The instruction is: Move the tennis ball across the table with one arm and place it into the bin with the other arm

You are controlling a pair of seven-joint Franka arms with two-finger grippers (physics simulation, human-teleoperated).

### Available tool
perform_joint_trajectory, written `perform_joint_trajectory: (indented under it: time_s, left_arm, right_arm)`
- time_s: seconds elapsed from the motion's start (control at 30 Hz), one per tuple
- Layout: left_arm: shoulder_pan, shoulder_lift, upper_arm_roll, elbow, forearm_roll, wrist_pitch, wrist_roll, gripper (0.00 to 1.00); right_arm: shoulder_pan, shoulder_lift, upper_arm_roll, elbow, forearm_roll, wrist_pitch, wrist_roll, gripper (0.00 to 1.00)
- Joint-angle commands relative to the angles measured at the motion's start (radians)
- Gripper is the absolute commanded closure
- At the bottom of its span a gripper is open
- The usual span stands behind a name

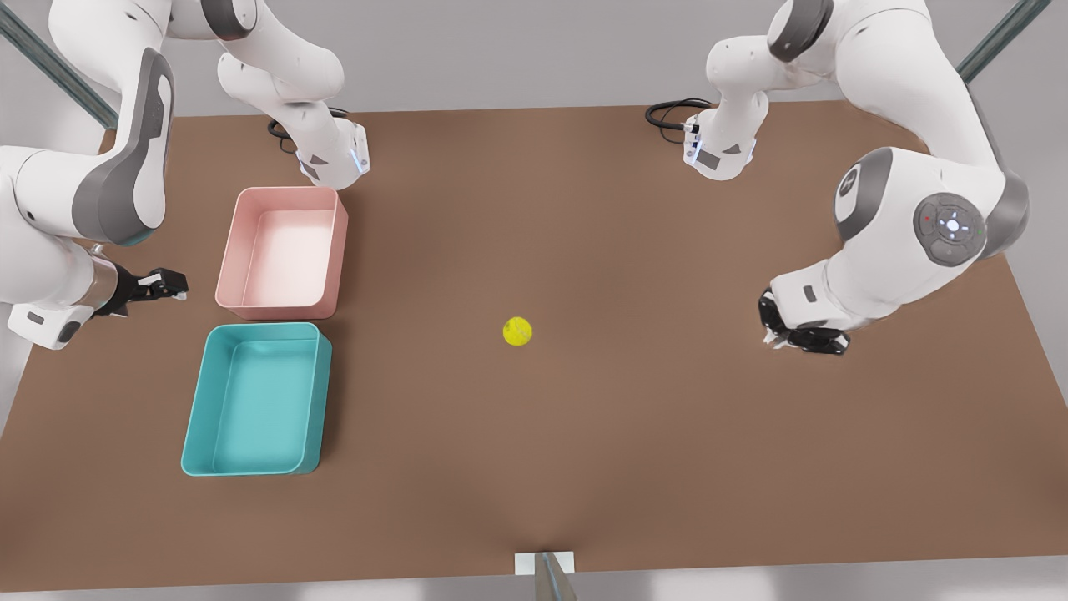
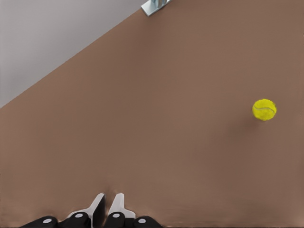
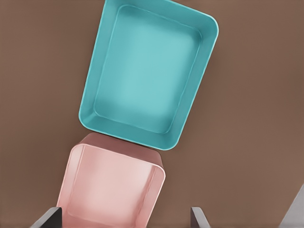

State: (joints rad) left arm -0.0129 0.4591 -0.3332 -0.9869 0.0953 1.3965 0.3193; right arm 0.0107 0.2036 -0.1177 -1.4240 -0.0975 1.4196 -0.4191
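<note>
The surface (image 1: 584, 209) is a plain brown top that spans nearly the whole front view; beyond its far edge stands a pale grey wall, and slanted metal struts cross the upper corners; a small light bracket (image 1: 544, 563) sits at the middle of the near edge, at 6 o'clock.

The tennis ball (image 1: 517, 331) rests on bare brown just below the centre of the front view, well apart from both tubs and both arms; in the left wrist view the tennis ball (image 2: 264, 109) lies alone on the brown top.

The bin (image 1: 255, 399) sits at about 8 o'clock from the ball, near the front view's left, upright and with nothing inside; the pink tub (image 1: 282, 252) stands just beyond it, at about 10 o'clock; in the right wrist view the bin (image 3: 147, 71) and pink tub (image 3: 111, 187) overlap, so whether they touch cannot be told.

The left tool (image 1: 805, 332) hangs low at 3 o'clock from the ball, at the front view's right; its fingers (image 2: 118, 205) stand narrow, nearly together, holding nothing.

The right tool (image 1: 158, 285) is at the front view's left, beside the pink tub; its fingers (image 3: 199, 219) are spread wide and hold nothing.
</note>
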Motion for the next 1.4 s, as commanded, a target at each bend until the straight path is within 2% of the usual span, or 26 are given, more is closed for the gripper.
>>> perform_joint_trajectory:
  time_s: [0.0, 0.03, 0.07, 0.1, 0.13, 0.23, 0.3, 0.33, 0.4, 0.43, 0.57, 0.77, 0.9, 0.97, 1.13, 1.2, 1.27, 1.37]
  left_arm:
    - [-0.021, -0.036, 0.000, 0.030, 0.038, -0.511, -0.779, 0.00]
    - [-0.029, -0.049, 0.006, -0.002, 0.078, -0.487, -0.776, 0.00]
    - [-0.042, -0.158, 0.058, -0.157, 0.057, -0.311, -0.792, 0.00]
    - [-0.053, -0.221, 0.155, -0.256, -0.058, -0.202, -0.790, 0.00]
    - [-0.047, -0.212, 0.151, -0.276, -0.060, -0.195, -0.790, 0.00]
    - [-0.055, -0.191, 0.148, -0.274, -0.058, -0.205, -0.787, 0.00]
    - [-0.053, -0.192, 0.100, -0.274, -0.055, -0.206, -0.792, 0.00]
    - [-0.053, -0.191, 0.097, -0.273, -0.051, -0.200, -0.790, 0.00]
    - [-0.047, -0.192, 0.097, -0.273, -0.054, -0.200, -0.770, 0.00]
    - [-0.045, -0.186, 0.097, -0.274, -0.055, -0.198, -0.750, 0.00]
    - [-0.039, -0.181, 0.098, -0.273, -0.055, -0.185, -0.720, 0.00]
    - [-0.002, -0.162, 0.100, -0.273, -0.058, -0.183, -0.666, 0.00]
    - [0.010, -0.155, 0.100, -0.273, -0.058, -0.185, -0.618, 0.00]
    - [0.007, -0.152, 0.098, -0.274, -0.062, -0.185, -0.620, 0.00]
    - [0.008, -0.146, 0.098, -0.274, -0.062, -0.188, -0.618, 0.00]
    - [0.011, -0.146, 0.098, -0.274, -0.062, -0.189, -0.618, 0.00]
    - [0.011, -0.148, 0.098, -0.274, -0.060, -0.195, -0.620, 0.00]
    - [0.021, -0.151, 0.098, -0.274, -0.054, -0.201, -0.618, 0.00]
  right_arm:
    - [0.000, -0.001, 0.000, 0.000, -0.002, -0.001, -0.003, 0.00]
    - [0.000, -0.001, 0.000, 0.000, 0.001, -0.001, -0.003, 0.00]
    - [0.000, 0.000, 0.000, 0.000, 0.001, -0.001, -0.003, 0.00]
    - [0.000, 0.000, 0.000, 0.000, 0.001, -0.001, -0.003, 0.00]
    - [0.000, 0.000, 0.000, 0.000, 0.002, -0.001, -0.003, 0.00]
    - [0.055, 0.065, 0.009, 0.026, 0.010, 0.004, 0.005, 0.00]
    - [0.234, 0.246, 0.007, 0.151, 0.019, 0.004, 0.064, 0.00]
    - [0.349, 0.339, 0.007, 0.215, 0.013, 0.012, 0.296, 0.00]
    - [0.468, 0.375, 0.009, 0.212, 0.088, 0.074, 0.525, 0.00]
    - [0.474, 0.387, 0.009, 0.211, 0.165, 0.130, 0.641, 0.00]
    - [0.588, 0.467, 0.010, 0.192, 0.188, 0.360, 1.079, 0.00]
    - [0.666, 0.556, 0.010, 0.157, 0.190, 0.570, 1.363, 0.00]
    - [0.661, 0.574, 0.009, 0.155, 0.246, 0.605, 1.381, 0.00]
    - [0.660, 0.571, 0.009, 0.082, 0.231, 0.660, 1.353, 0.00]
    - [0.666, 0.566, 0.007, 0.034, 0.226, 0.703, 1.313, 0.00]
    - [0.681, 0.547, 0.007, -0.033, 0.190, 0.760, 1.303, 0.00]
    - [0.710, 0.467, 0.009, -0.174, 0.156, 0.848, 1.287, 0.00]
    - [0.736, 0.424, 0.009, -0.231, 0.150, 0.857, 1.287, 0.00]
